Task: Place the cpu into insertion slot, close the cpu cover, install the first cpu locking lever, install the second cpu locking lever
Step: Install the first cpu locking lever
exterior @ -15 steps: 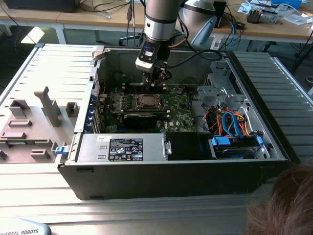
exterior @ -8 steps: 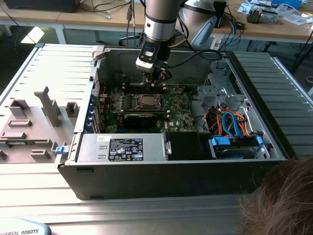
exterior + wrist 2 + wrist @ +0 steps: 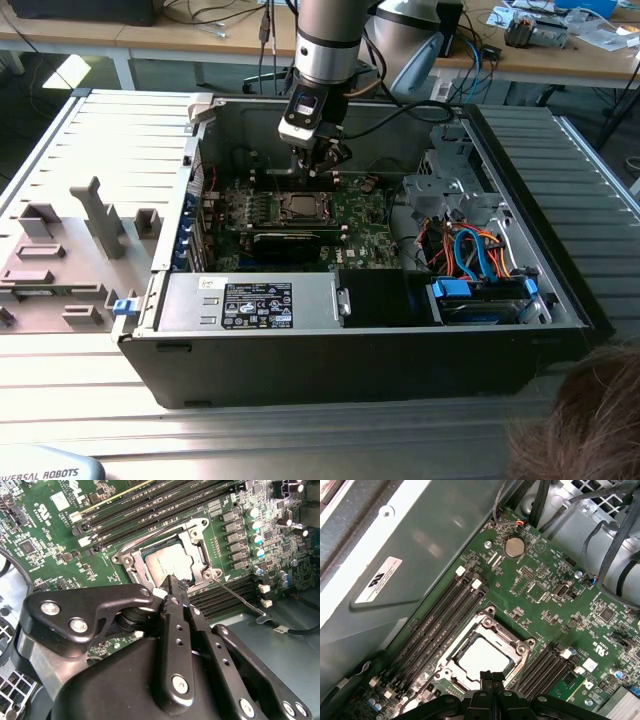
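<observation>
Closest of all, the end effector (image 3: 175,587) and its black links loom large in the second wrist view, hiding the near edge of the green board (image 3: 60,535) and one side of the cpu cover (image 3: 197,536). Its fingers are drawn tight together with nothing visible between them, and the tips are right down at the cover's edge, just beside the cpu (image 3: 167,564). Whether they actually press on the metal, I can't tell.

The cpu lies flat in the insertion slot (image 3: 282,208). Its silvery top shows through the square window of the cover, which is down over it. A thin lever (image 3: 237,599) sticks out from one corner of the cover and slants over a bank of long black slots (image 3: 222,602). Its hooked end sits out past the board's edge.

From the other side, the first wrist view brings in a coin battery (image 3: 514,546) and a grey case wall with a white label (image 3: 379,580). There the fingertips cover the cover's near edge.

Stepping back to the exterior view, the arm (image 3: 330,40) reaches down into an open computer case (image 3: 560,300) on a ribbed metal worktop (image 3: 100,130). Orange and blue cables (image 3: 475,250) are bunched towards the exterior view's right, and grey blocks (image 3: 100,215) stand on its left. A person's head (image 3: 585,420) is cut off at the corner.
</observation>
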### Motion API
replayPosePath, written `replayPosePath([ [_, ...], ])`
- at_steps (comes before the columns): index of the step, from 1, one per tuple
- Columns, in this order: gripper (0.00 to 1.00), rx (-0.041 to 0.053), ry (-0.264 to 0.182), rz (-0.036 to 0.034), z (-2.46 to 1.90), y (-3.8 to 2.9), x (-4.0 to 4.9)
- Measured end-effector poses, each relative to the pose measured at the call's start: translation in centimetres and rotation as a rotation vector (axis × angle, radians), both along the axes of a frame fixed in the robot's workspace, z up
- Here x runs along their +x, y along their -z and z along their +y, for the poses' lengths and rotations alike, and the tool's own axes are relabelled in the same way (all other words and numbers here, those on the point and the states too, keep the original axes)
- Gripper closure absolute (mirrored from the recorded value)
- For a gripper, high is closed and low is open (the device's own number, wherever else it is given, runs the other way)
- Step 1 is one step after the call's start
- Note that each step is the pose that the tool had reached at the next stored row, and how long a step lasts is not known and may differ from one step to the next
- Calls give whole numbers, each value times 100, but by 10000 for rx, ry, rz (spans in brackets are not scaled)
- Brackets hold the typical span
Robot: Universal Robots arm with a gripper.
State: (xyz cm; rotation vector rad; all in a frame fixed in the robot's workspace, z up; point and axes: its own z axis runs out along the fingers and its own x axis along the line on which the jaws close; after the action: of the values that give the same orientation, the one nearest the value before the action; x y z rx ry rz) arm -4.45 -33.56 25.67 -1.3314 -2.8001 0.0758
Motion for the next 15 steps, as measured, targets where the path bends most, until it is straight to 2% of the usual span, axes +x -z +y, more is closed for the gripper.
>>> replayPosePath([
  [15, 89, 0, -169, 0, 0, 0, 0],
])
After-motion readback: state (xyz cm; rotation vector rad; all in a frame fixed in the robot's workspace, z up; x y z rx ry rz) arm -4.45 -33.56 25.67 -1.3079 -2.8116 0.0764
